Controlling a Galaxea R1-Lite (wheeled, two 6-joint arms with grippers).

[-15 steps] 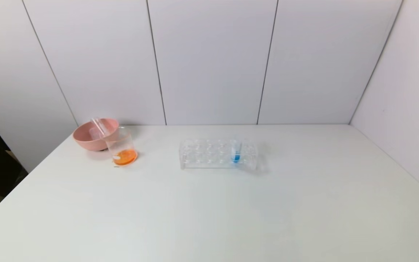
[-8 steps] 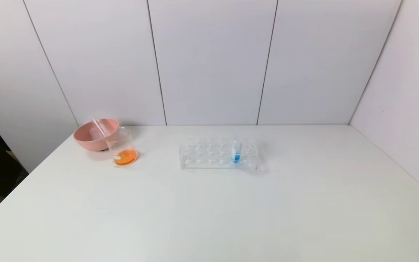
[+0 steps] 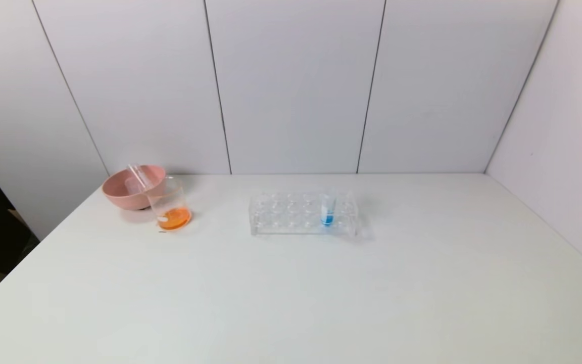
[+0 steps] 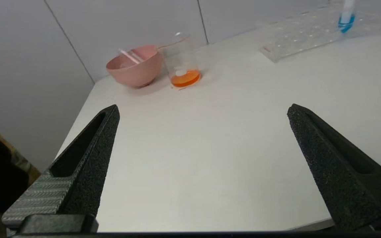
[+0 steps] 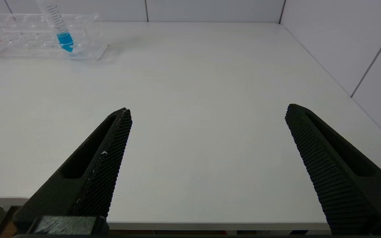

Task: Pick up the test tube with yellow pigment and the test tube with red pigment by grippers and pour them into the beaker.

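Both grippers hang back at the near edge of the surface (image 3: 291, 303), out of the head view. The left gripper (image 4: 202, 110) has its jaws spread wide with nothing between them, over the near left of the surface. The right gripper (image 5: 207, 110) is the same, jaws wide apart and empty, over the near right.

Far left, the beaker (image 3: 170, 205) stands upright with a shallow layer of orange liquid at its base. Just behind it, touching or nearly so, sits a pink bowl (image 3: 119, 194), and two clear tubes (image 3: 137, 174) lean inside it with their ends above the rim. They look empty, and I cannot tell which held yellow and which red. Toward the middle, well apart from the beaker, the clear tube rack (image 3: 281, 215) holds only the tube with blue liquid (image 3: 328, 212), in a hole toward its right end.

Judging by the orange mix in the beaker and the lack of any yellow or red tube in the rack, both pours seem finished and the tubes set aside in the bowl. The step in hand looks like the arms resting clear at the end. No further grasp seems called for; the blue tube is not part of the job and should stay put.
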